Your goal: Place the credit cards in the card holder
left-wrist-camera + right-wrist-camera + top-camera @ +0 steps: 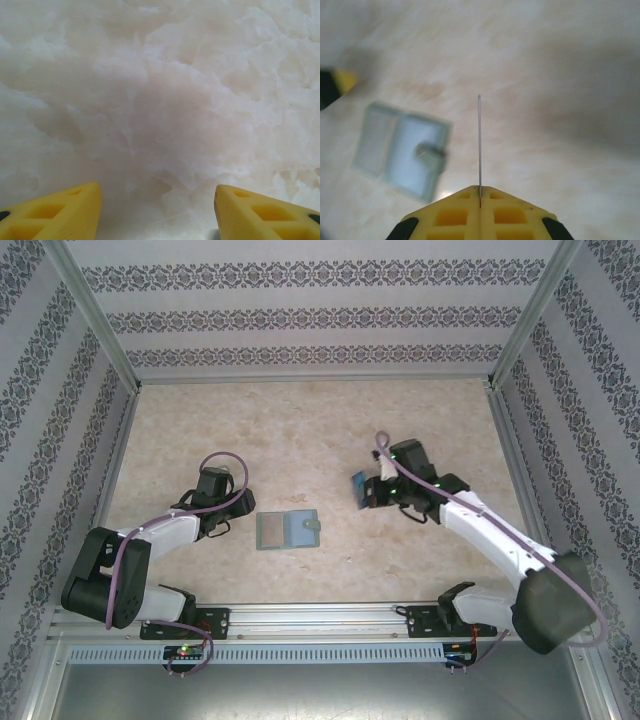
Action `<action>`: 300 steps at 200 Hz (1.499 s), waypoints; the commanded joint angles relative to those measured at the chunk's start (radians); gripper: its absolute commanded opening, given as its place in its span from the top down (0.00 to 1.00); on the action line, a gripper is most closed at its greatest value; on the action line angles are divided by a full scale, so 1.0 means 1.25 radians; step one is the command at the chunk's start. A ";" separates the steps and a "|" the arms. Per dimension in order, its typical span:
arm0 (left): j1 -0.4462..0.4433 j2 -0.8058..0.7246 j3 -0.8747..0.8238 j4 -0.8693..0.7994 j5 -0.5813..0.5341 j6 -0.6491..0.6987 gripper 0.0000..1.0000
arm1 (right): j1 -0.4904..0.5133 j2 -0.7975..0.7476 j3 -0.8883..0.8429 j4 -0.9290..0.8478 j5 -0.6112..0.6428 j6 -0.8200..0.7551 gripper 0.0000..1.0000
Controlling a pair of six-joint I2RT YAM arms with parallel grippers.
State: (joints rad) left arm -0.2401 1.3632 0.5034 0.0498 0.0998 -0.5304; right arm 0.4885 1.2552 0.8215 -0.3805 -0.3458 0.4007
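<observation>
The card holder (288,530) lies open and flat on the table between the two arms, its small tab on the right side. In the right wrist view the card holder (402,150) is a blurred pale green shape to the left of my fingers. My right gripper (366,492) is shut on a blue credit card (358,490), held on edge above the table to the right of the holder. That credit card (479,145) appears edge-on as a thin line rising from my right gripper (480,192). My left gripper (220,524) stands open just left of the holder; my left gripper (157,210) has bare table between its yellow fingers.
Patterned walls (320,320) and metal posts (100,320) enclose the marbled tabletop (300,430). A metal rail (320,615) runs along the near edge by the arm bases. A yellow fingertip of the left arm (342,80) shows beyond the holder.
</observation>
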 commanded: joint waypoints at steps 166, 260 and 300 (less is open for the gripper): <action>-0.064 -0.098 -0.014 -0.263 0.263 -0.064 0.67 | 0.117 0.525 0.074 0.442 -0.499 0.319 0.93; -0.072 -0.010 -0.028 -0.230 0.253 -0.064 0.75 | 0.106 0.504 0.015 0.449 -0.455 0.315 0.93; -0.074 0.003 -0.025 -0.223 0.244 -0.070 0.76 | 0.110 0.502 -0.006 0.489 -0.440 0.340 0.93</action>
State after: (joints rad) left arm -0.3130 1.3117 0.4892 -0.2493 0.4221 -0.6106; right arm 0.6304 1.9060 0.8429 0.1925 -0.9325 0.8001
